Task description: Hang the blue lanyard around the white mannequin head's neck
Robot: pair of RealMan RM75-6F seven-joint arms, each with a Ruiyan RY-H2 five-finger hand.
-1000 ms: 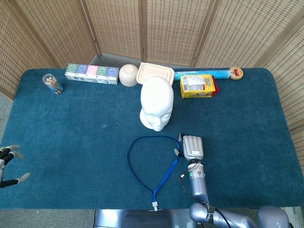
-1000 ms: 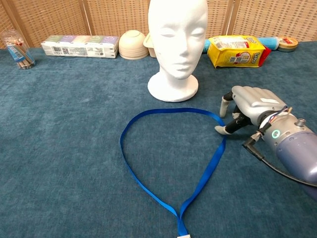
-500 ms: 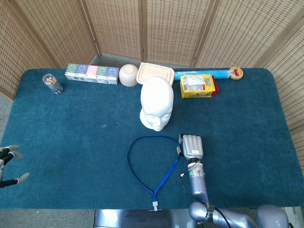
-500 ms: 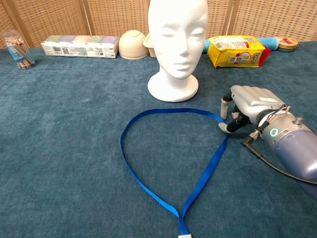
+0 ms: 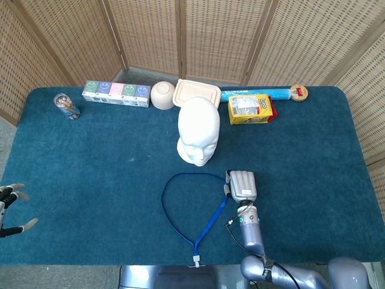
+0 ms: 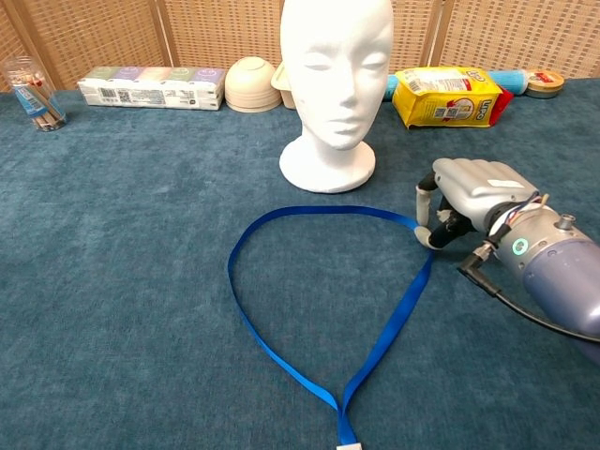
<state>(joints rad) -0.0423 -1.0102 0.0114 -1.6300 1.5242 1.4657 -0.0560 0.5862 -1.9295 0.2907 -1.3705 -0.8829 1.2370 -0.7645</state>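
Observation:
The white mannequin head (image 5: 198, 129) (image 6: 336, 66) stands upright mid-table, facing me. In front of it the blue lanyard (image 5: 192, 174) (image 6: 328, 208) lies flat in an open loop, its clip end (image 5: 195, 262) at the near table edge. My right hand (image 5: 242, 185) (image 6: 469, 197) sits at the loop's right side, palm down, with thumb and fingertips pinching the strap against the cloth. My left hand (image 5: 9, 211) hovers off the table's near left corner, fingers spread and holding nothing.
Along the back edge stand a glass jar (image 5: 65, 106), a row of small cartons (image 5: 116, 93), a beige bowl (image 5: 162, 94), a lidded box (image 5: 196, 93), a yellow snack bag (image 5: 251, 109), a blue roll (image 5: 255, 93) and a tape roll (image 5: 298, 93). Wicker screens rise behind the table.
The right hand's thumb has drawn in toward its fingers and closed on the strap; the loop's right side has shifted slightly right. The left hand has stayed put.

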